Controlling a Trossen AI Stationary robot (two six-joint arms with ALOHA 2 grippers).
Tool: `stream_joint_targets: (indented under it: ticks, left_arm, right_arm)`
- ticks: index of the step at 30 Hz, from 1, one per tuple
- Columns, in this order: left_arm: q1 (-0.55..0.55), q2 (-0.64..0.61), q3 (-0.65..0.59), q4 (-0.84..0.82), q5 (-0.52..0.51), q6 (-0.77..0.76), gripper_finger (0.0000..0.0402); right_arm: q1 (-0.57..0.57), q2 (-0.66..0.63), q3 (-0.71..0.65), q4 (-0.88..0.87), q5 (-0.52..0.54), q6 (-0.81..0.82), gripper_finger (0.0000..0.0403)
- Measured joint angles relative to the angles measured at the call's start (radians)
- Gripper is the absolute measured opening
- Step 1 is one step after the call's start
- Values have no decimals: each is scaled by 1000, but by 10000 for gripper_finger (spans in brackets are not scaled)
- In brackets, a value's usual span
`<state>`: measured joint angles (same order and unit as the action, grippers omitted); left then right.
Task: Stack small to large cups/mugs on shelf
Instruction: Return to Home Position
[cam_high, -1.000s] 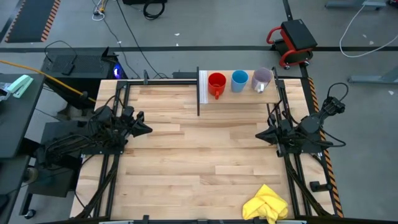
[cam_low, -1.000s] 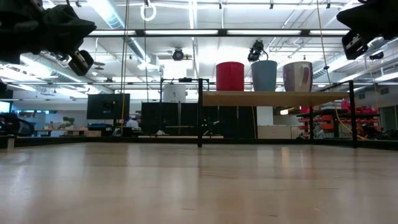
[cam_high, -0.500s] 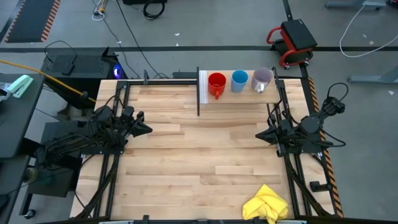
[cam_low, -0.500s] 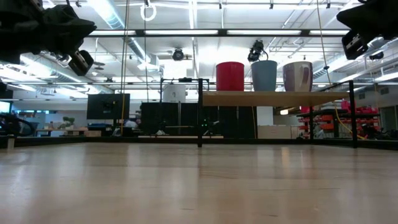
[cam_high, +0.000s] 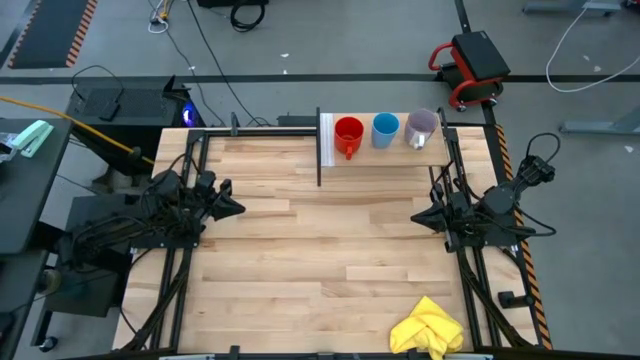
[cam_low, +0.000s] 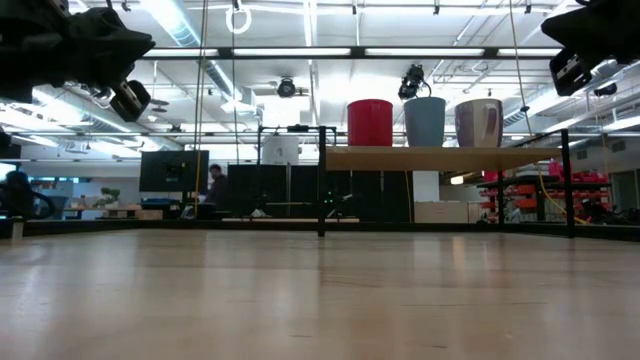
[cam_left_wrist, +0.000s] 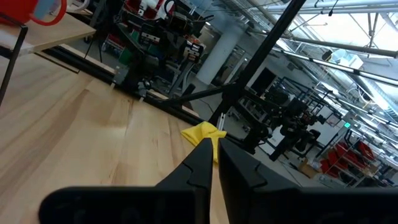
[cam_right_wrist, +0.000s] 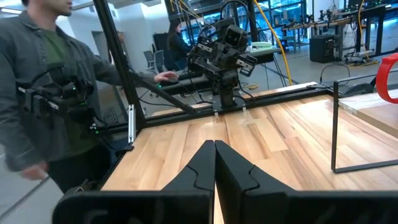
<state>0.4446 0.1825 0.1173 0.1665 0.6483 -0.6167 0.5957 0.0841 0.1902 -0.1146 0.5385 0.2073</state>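
I see the table, pale wood planks, with the shelf raised on dark legs at its far edge, toward the right arm's side. Three cups stand upright in a row on the shelf, close but apart: the red mug next to the white end panel, the blue cup in the middle, and the purple cup last. A crumpled yellow cloth lies at the table's near right edge.

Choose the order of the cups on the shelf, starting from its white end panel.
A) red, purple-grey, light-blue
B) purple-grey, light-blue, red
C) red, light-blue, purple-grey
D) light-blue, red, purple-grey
C: on the shelf, the red mug stands beside the white end panel, the light-blue cup in the middle, the purple-grey cup farthest from it.
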Motion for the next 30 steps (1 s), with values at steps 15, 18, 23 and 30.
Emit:
stream_joint_targets:
  ticks: [15, 18, 23, 30]
  left_arm:
    - [-152, 0, 0, 0, 0, 0, 24]
    - [-152, 0, 0, 0, 0, 0, 23]
    - [-152, 0, 0, 0, 0, 0, 29]
    - [-152, 0, 0, 0, 0, 0, 36]
  right_arm:
    - [0, 0, 0, 0, 0, 0, 11]
    - [0, 0, 0, 0, 0, 0, 11]
    - [0, 0, 0, 0, 0, 0, 11]
    - [0, 0, 0, 0, 0, 0, 11]
